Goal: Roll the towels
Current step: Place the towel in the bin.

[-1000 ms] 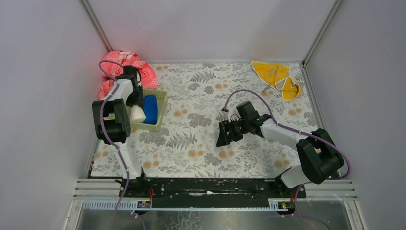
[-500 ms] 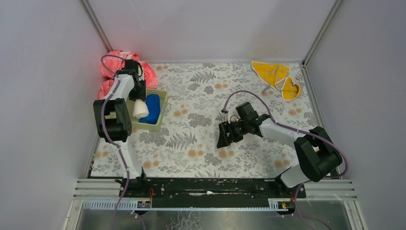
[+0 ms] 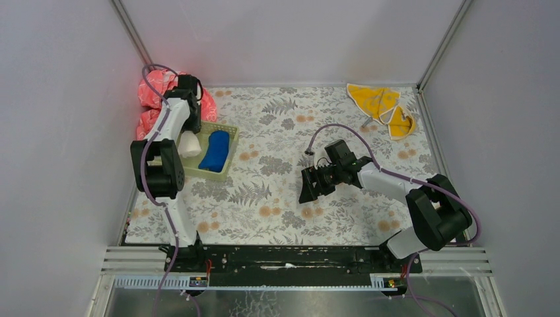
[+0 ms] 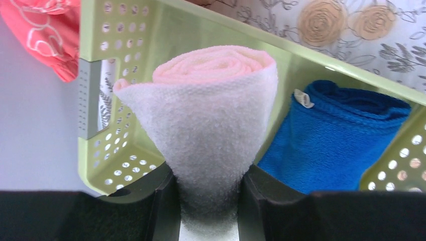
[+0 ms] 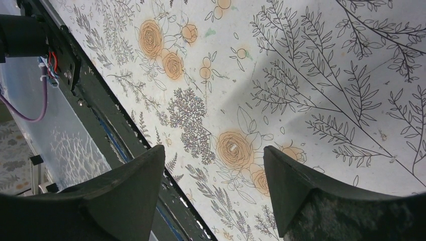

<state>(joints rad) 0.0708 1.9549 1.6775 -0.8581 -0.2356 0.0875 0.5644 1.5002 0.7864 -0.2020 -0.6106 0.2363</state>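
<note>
At the upper left of the top view you see the pink-red cloth (image 3: 148,105) bunched against the wall. Just below it sits the green basket (image 4: 176,25). Your left gripper (image 4: 208,201) is clenched on one end of the rolled cream-white towel (image 4: 211,115), holding it at the basket's left side. Just to its right, the rolled blue towel (image 4: 336,140) lies inside the basket. Near the middle of the frame, your right gripper (image 5: 213,175) hangs over the floral table cover (image 3: 264,191), fingers spread and nothing between them. In the upper right corner the yellow-orange towel (image 3: 380,102) lies crumpled and unrolled, well apart from both arms.
</note>
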